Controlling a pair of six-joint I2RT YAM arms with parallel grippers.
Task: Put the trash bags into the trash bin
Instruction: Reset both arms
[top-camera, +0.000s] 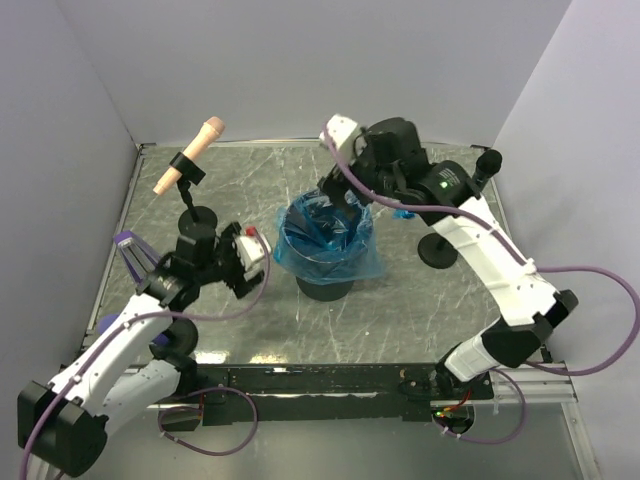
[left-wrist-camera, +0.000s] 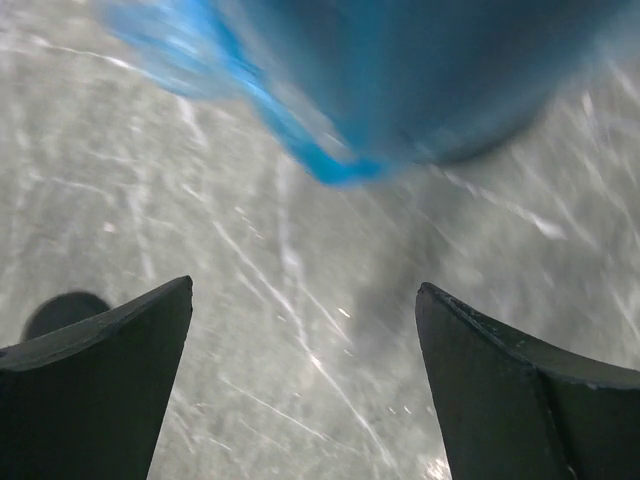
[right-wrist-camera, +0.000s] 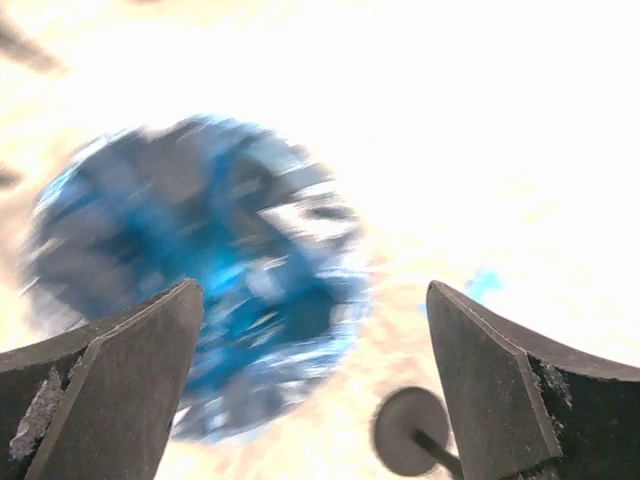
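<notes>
Mira: Fingers of the left gripper are filling the near view. They are standing wide apart and holding nothing; only grey worktop is showing between them.

Tom: And the right gripper?

Mira: It is also gaping fully, empty, hovering over the far rim of the trash bin.

Tom: Where is the bin sitting?

Mira: Near the middle of the worktop, upright, its mouth facing up. One trash bag is lining it, and its blue skirt is hanging down outside, longer toward the right edge.

Tom: The room?

Mira: Pale walls are closing the left, far and right edges. A microphone is tilting on its stand near the far-left corner.
</notes>
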